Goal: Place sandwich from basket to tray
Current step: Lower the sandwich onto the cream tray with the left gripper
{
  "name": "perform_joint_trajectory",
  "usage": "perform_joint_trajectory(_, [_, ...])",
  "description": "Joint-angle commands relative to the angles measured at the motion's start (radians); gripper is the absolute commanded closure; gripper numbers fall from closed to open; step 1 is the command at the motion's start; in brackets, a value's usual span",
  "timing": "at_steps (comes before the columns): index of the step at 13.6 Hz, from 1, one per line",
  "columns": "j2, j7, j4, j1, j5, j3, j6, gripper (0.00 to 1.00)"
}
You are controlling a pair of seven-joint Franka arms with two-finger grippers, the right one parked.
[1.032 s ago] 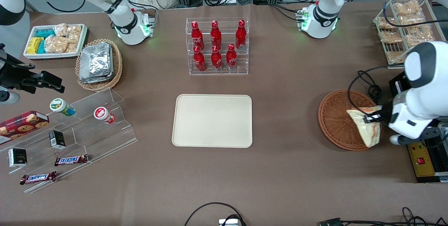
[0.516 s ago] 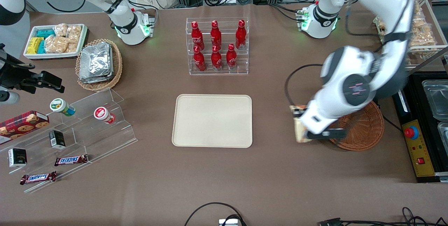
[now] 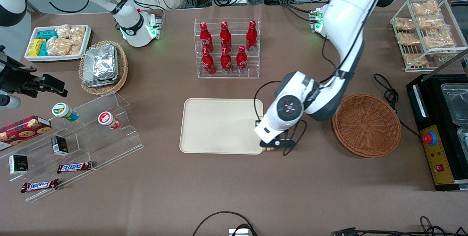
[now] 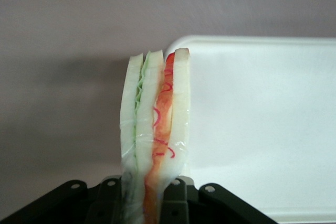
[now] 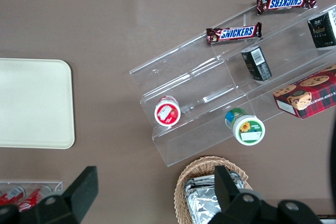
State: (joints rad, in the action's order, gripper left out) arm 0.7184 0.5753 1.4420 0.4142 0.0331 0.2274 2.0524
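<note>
The claw [image 4: 149, 203] clenches the sandwich [image 4: 153, 129] by its lower edge at the tray's [image 3: 219, 126] 3 o'clock rim; the wrapped bread looks soft, light, easily squashed.

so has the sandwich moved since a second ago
Yes. The sandwich, clamped in the tool, has left the basket and travelled toward the parked arm's end, now at the tray edge nearest the basket.

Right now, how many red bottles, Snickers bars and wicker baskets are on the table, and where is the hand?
Red bottles: 6
Snickers bars: 2
Wicker baskets: 2
Total: 10
Hand: over the tray's edge, shut on the sandwich.
</note>
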Motion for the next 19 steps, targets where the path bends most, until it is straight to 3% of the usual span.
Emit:
perform_joint_trajectory(1, [0.061,0.023,-0.043,0.052,0.002,-0.017,0.044,1.00])
perform_joint_trajectory(6, [0.093,0.011,-0.038,0.084,0.002,-0.017,0.069,1.00])
perform_joint_trajectory(7, [0.098,0.015,-0.040,0.083,0.002,-0.017,0.069,0.93])
perform_joint_trajectory(10, [0.098,0.023,-0.040,0.083,0.005,-0.017,0.069,0.15])
perform_joint_trajectory(11, [0.095,0.021,-0.040,0.081,0.007,-0.017,0.069,0.00])
perform_joint_trajectory(16, [-0.017,0.054,0.006,0.063,-0.001,-0.019,-0.036,0.00])
perform_joint_trajectory(19, [-0.230,0.038,0.264,-0.006,-0.010,-0.016,-0.002,0.00])
